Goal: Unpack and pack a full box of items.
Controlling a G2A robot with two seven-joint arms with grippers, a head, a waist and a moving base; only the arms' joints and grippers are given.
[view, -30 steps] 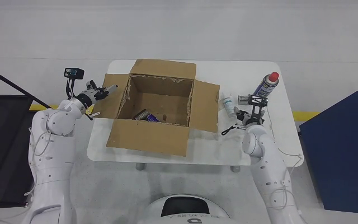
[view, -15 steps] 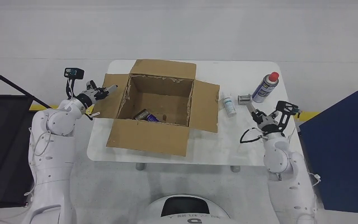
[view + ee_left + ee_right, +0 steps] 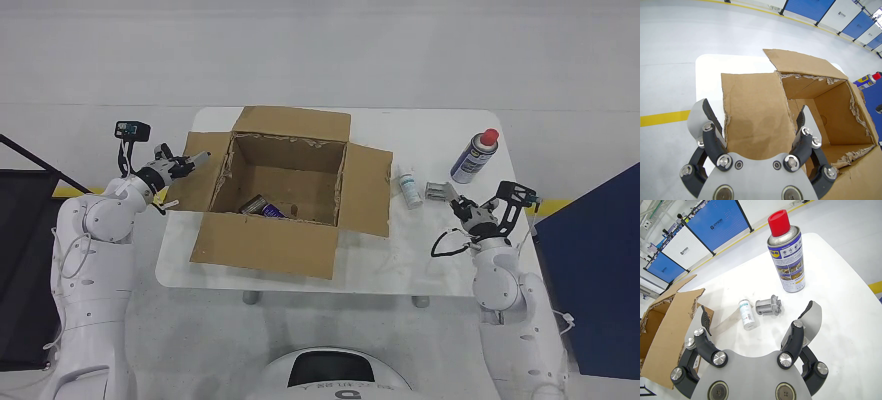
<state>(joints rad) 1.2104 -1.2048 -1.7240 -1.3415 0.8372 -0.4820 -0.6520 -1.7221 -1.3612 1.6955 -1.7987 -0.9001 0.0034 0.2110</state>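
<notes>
**Top view: three items out on the table, two down in the box, both arms empty**

The cardboard box (image 3: 265,245) sits open in the middle of the table (image 3: 450,255), all four flaps splayed. One dark item (image 3: 262,208) and one blue one lie on its floor, tucked against the near wall. I'd say the unpacking isn't finished.

Out on the robot's right, the spray can (image 3: 789,262) stands upright near the far corner. The small white bottle (image 3: 746,314) lies on its side, just beside the box's right flap. The metal part (image 3: 768,307) is also on its side, just beside the bottle. The right gripper (image 3: 757,307) hangs near the table's edge, jaws spread wide and nothing between them, pointing at that pair.

On the other side, the left gripper (image 3: 755,106) is spread wide too and empty. It sits over the outer end of the box's left flap, aimed at the opening.

Now the risks. The bottle and the metal part are both round and lying down, so one finger arriving first would probably roll them away or knock one into the other. The can is tall and close to the corner; a careless sweep of the right arm could topple it off the table. The box rim is torn and ragged, so a finger going in for those last items might snag the cardboard and drag the whole box. And with the items tight against the wall, there is little room for a finger on that side.
</notes>
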